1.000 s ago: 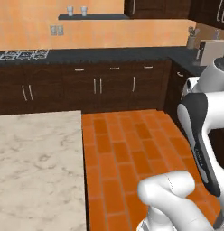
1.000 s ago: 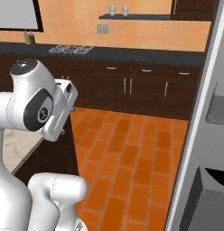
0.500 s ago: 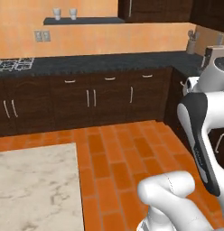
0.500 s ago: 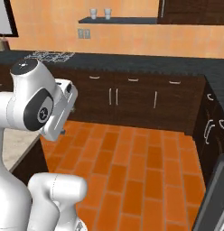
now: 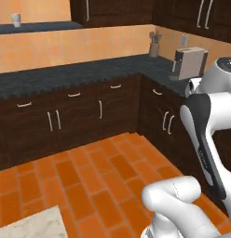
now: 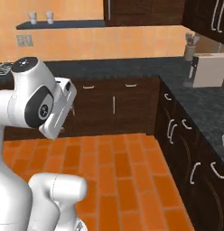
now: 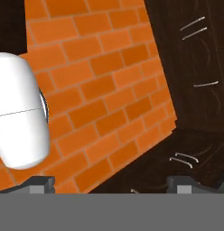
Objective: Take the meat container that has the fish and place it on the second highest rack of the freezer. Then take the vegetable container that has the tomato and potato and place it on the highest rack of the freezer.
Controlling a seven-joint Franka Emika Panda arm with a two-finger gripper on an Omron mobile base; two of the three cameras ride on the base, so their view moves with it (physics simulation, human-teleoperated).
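Dark wood cabinets under a black counter wrap an orange brick floor.

Two cups, one coffee machine, one utensil holder

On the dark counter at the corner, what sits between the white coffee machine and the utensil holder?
Nothing: in the right base view, bare dark counter separates the coffee machine from the utensil holder behind it.

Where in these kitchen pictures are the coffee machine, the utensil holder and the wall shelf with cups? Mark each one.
coffee machine [image 6: 208,69], right base view, middle of its pale side.
utensil holder [image 5: 154,49], left base view, its body.
wall shelf [image 6: 64,24], right base view, bare front edge.
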